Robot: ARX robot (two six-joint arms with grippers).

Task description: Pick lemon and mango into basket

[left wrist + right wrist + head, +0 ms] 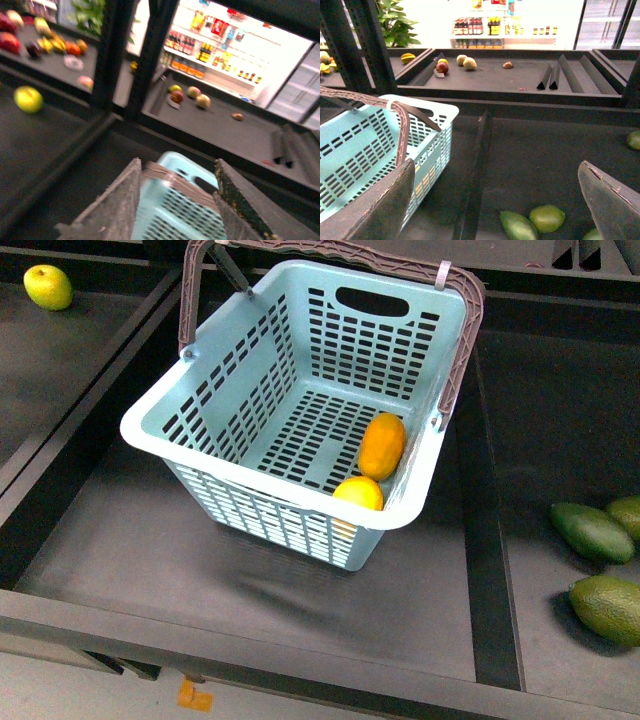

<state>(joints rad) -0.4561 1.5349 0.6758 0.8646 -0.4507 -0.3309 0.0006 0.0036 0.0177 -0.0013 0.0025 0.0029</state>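
The light teal basket stands on the dark middle tray, with a shadow under it. The orange oval mango and the smaller yellow lemon lie together in its near corner. My left gripper is open and holds nothing, with the basket and its brownish handle beyond its fingers. In the right wrist view the basket sits off to one side of my right gripper, which is open and holds nothing.
A yellow-green fruit lies in the left tray. Three dark green oval fruits lie in the right tray, beyond a raised divider. Two of them lie under my right gripper.
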